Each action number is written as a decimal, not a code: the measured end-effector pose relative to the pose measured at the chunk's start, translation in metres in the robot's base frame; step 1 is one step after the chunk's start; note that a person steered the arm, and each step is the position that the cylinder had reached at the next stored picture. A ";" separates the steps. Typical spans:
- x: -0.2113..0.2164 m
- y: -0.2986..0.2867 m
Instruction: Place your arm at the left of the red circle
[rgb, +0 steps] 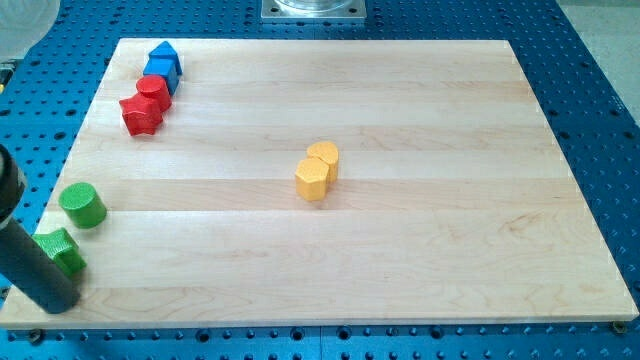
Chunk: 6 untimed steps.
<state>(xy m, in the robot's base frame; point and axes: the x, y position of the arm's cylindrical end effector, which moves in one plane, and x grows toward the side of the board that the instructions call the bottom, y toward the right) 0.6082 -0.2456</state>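
My tip (58, 303) beside green star (60, 250)

Your rod (30, 262) is cut off by the view's left edge, so you see only its lower stretch. Its tip (57, 303) sits just below the green star-like block (60, 250), covering that block's left part. Behind the red star block (141, 115), the red circle (153, 90) shows only partly.

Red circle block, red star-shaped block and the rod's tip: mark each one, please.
red circle block (153, 88), camera view, on its flat top face.
red star-shaped block (141, 114), camera view, on its top face.
my tip (55, 296), camera view, the rod's lower end beside the green blocks.
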 end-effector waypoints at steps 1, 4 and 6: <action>0.001 -0.011; 0.003 -0.051; -0.110 -0.059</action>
